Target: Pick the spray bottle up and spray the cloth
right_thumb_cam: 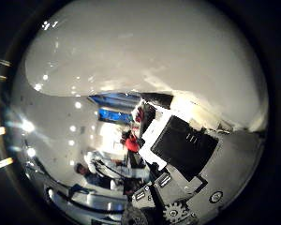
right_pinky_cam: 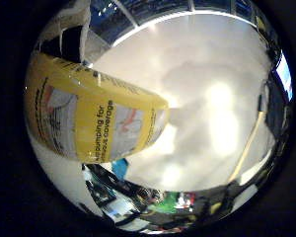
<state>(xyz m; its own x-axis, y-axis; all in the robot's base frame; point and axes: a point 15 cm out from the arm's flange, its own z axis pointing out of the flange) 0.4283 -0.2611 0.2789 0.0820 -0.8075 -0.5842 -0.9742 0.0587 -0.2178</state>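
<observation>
The spray bottle (right_pinky_cam: 93,121), its yellow label wrapped round a pale body, fills much of the little-finger-side view and sits hard against the palm; in the thumb-side view the same bottle's white surface arches across the frame just off the palm, with the white and black parts of the hand (right_thumb_cam: 187,159) curling in beneath it; the fingers appear closed round the bottle, though the far side of the grasp is hidden. Beyond the bottle lies a broad white table (right_pinky_cam: 212,98), well away from the palm, which suggests the bottle is held aloft; a patch of the blue cloth shows just below the bottle in the little-finger-side view.

By this reading the pick-up is done and the spraying is not yet begun; the risks lie in the grip and the aim; the smooth, rounded body could slip or twist within the fingers if pressure on the trigger is uneven; the trigger itself is out of sight, so whether a finger is placed on it cannot be told; with the cloth only partly seen, a spray could land on bare table instead.
</observation>
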